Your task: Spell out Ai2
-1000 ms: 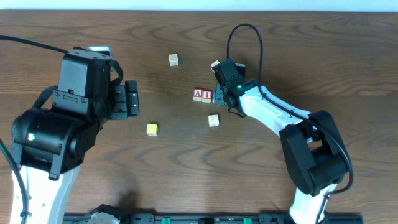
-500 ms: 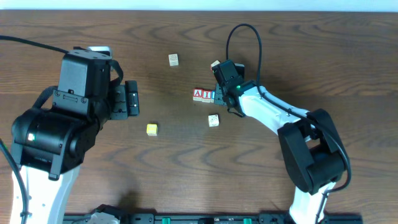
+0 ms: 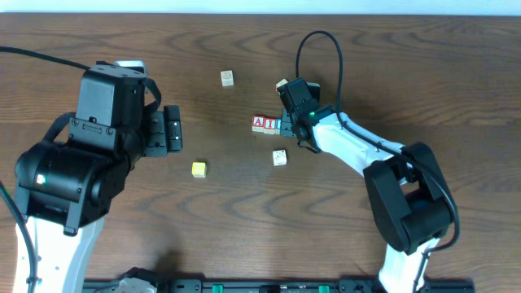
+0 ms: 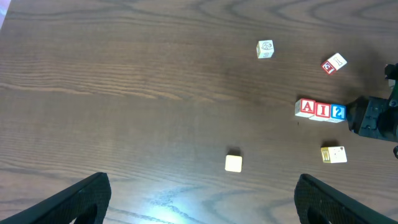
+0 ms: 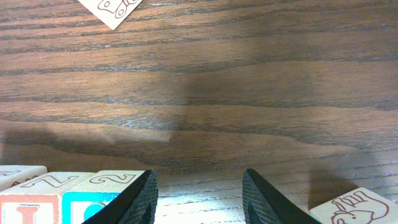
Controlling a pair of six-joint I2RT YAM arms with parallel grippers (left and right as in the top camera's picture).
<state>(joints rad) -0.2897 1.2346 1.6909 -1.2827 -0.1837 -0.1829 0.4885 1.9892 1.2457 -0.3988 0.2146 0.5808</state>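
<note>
The red-and-white "A" cube, the red-and-white "I" cube and the blue "2" cube sit touching in a row at mid-table. In the left wrist view they read A, I, 2. My right gripper is open and empty just right of the blue cube. In the right wrist view its left finger lies against the blue cube, with the "I" cube beyond. My left gripper is open and empty, far to the left.
A yellow cube lies front left of the row. A cream cube lies just in front of it, another cream cube behind left. A red-and-white cube lies behind the right gripper.
The blue cube now shows beside the "I" cube, closing the row. The row has shifted very slightly left. The left arm has not moved.
</note>
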